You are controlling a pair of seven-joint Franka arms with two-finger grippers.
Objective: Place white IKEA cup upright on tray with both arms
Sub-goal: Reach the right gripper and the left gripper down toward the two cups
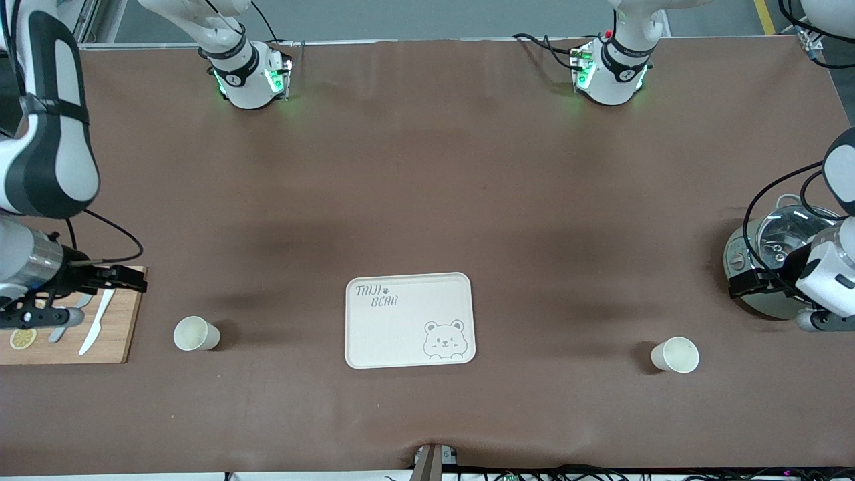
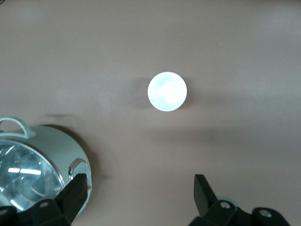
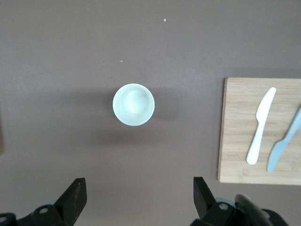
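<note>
The cream tray (image 1: 401, 334), printed with two short words and a bear face, lies mid-table and holds nothing. One white cup (image 1: 196, 333) stands upright toward the right arm's end; it also shows in the right wrist view (image 3: 133, 104). A second white cup (image 1: 675, 355) stands upright toward the left arm's end; it also shows in the left wrist view (image 2: 167, 91). My right gripper (image 1: 123, 278) (image 3: 138, 190) is open and empty, up over the wooden board's edge. My left gripper (image 1: 751, 284) (image 2: 141, 188) is open and empty, up beside the pot.
A wooden cutting board (image 1: 120, 334) (image 3: 235, 136) at the right arm's end carries a white knife (image 1: 97, 324), a grey knife and a lemon slice (image 1: 23, 339). A pale green pot with a glass lid (image 1: 768, 250) (image 2: 33, 165) stands at the left arm's end.
</note>
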